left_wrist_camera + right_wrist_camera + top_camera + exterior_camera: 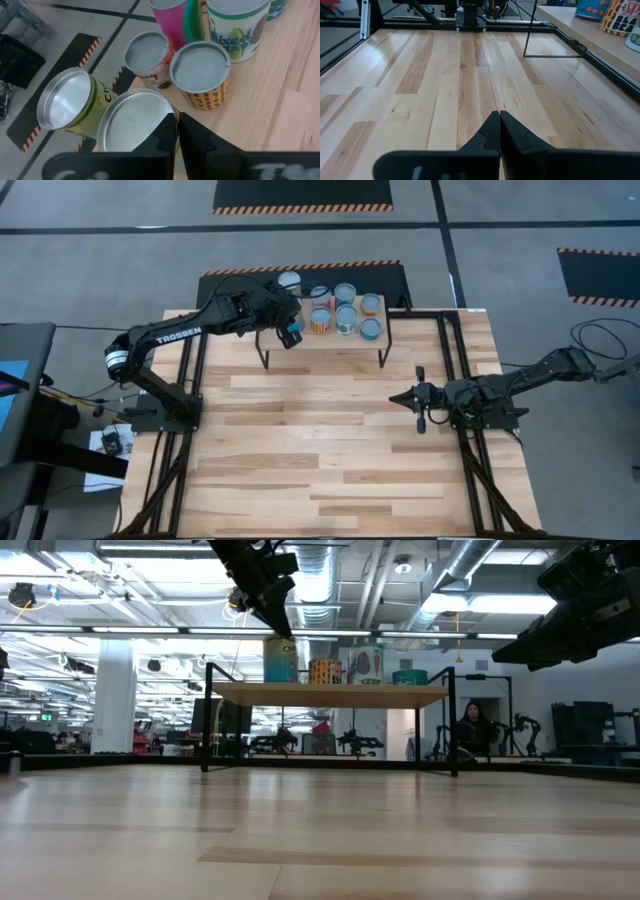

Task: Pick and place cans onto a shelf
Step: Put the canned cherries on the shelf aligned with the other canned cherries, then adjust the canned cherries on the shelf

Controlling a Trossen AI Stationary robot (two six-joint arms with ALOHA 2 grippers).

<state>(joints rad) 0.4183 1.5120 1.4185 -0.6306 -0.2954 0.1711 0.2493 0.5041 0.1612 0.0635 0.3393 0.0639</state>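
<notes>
Left gripper (177,131) fingers together above shelf (325,340) cans (200,72) at 11 o'clock; low view hides can tops; right gripper (499,131) closed, idle at 3 o'clock.

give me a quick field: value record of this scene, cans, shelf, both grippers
cans: seven tops counted from above, in rows on the shelf, e.g. the wider can at the back left corner
shelf: shelf, light wood top on thin black legs, at the far end of the table
left gripper: left gripper above the shelf's left end, over the cans, fingers shut and holding nothing
right gripper: right gripper low over bare table on the right side, fingers shut, holding nothing
cans off shelf: none seen
</notes>
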